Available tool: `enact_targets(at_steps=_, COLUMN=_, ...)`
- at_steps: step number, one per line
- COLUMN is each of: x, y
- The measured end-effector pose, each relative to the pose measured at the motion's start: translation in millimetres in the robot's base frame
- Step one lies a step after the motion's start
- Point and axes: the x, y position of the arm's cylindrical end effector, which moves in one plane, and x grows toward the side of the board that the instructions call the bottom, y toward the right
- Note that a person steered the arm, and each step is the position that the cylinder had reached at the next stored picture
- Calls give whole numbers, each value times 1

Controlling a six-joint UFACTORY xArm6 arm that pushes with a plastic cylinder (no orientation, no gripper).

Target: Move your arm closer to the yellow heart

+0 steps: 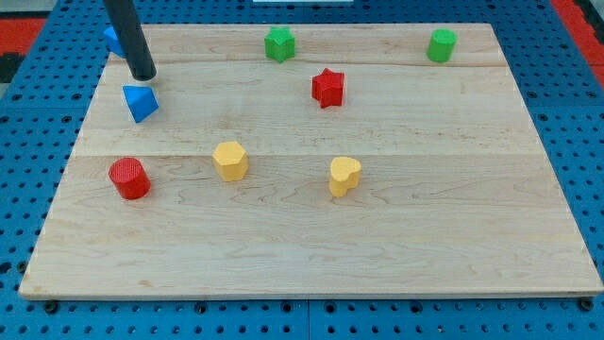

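The yellow heart (344,176) lies on the wooden board (311,255) a little right of the middle. My tip (143,75) is at the upper left of the board, just above the blue triangular block (140,102) and far to the left of and above the yellow heart. Another blue block (112,39) shows partly behind the rod at the top left corner.
A yellow hexagon (230,161) lies left of the heart. A red cylinder (129,178) is at the left. A red star (327,88) is above the heart. A green star-like block (279,44) and a green cylinder (441,45) sit near the top edge.
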Motion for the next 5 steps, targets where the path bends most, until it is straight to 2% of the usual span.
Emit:
enact_targets(at_steps=3, x=-6, y=3)
enact_targets(at_steps=4, x=-13, y=47)
enact_targets(at_steps=5, x=7, y=100)
